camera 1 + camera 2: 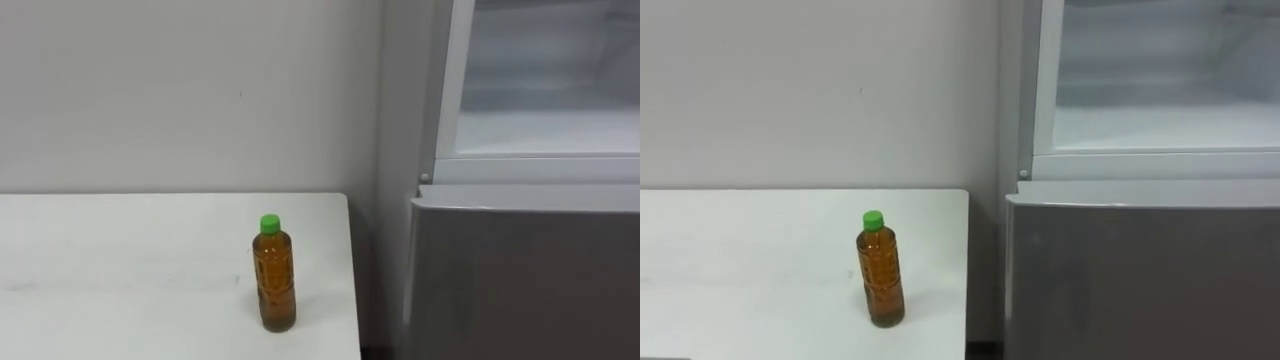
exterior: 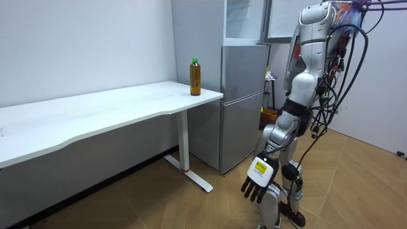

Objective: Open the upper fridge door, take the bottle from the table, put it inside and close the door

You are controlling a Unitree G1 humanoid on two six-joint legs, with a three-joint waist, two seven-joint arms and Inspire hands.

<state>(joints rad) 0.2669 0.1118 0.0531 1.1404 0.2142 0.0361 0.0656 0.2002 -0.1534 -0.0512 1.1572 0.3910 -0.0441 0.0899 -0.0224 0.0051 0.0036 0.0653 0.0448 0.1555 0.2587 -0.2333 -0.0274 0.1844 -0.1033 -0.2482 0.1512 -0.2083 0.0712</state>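
A clear bottle [image 1: 276,282] of amber drink with a green cap stands upright on the white table [image 1: 120,260], close to its right end. In the room view the bottle [image 2: 195,77] sits at the table corner nearest the fridge. The upper fridge compartment [image 1: 545,90] stands open just right of the table, its white interior bare. I stand a step or two back from the fridge. My left hand [image 2: 257,183] hangs low beside my leg with relaxed fingers, holding nothing, far from the bottle.
The grey lower fridge door [image 1: 530,280] is closed under the open compartment. A narrow gap separates the table's right edge from the fridge [image 2: 243,95]. A plain wall runs behind the table. Wooden floor lies between me and the table.
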